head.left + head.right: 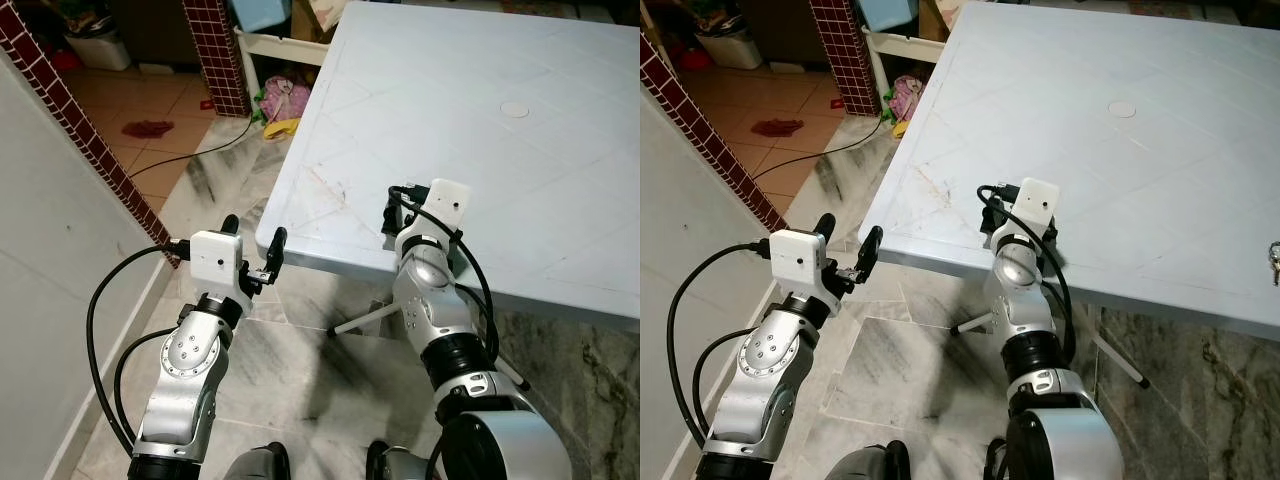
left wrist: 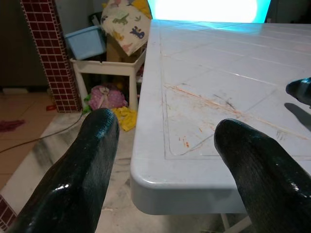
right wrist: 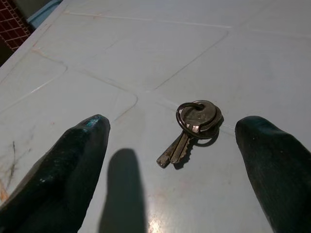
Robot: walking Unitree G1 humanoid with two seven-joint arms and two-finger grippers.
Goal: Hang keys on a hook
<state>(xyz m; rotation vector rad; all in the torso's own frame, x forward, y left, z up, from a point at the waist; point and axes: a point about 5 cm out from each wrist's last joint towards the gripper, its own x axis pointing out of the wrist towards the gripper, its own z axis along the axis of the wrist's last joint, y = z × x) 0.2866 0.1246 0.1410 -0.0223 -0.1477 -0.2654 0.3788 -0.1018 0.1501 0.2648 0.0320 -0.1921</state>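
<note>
Two keys on a ring (image 3: 194, 127) lie flat on the pale blue plastic table (image 1: 500, 180). My right gripper (image 3: 176, 122) hovers low over the table near its front edge, open, with the keys between and just beyond its fingertips (image 3: 92, 133), untouched. From the head, that gripper (image 1: 398, 205) shows under its white wrist camera, which hides the keys. My left gripper (image 1: 255, 248) is open and empty, held in the air beside the table's near left corner (image 2: 155, 187).
A red brick pillar (image 1: 215, 50) and a white shelf with clothes (image 1: 280, 95) stand beyond the table's left side. A white wall (image 1: 40, 260) runs along my left. A small metal object (image 1: 1273, 258) lies at the table's right front edge. Marble floor (image 1: 300, 380) lies below.
</note>
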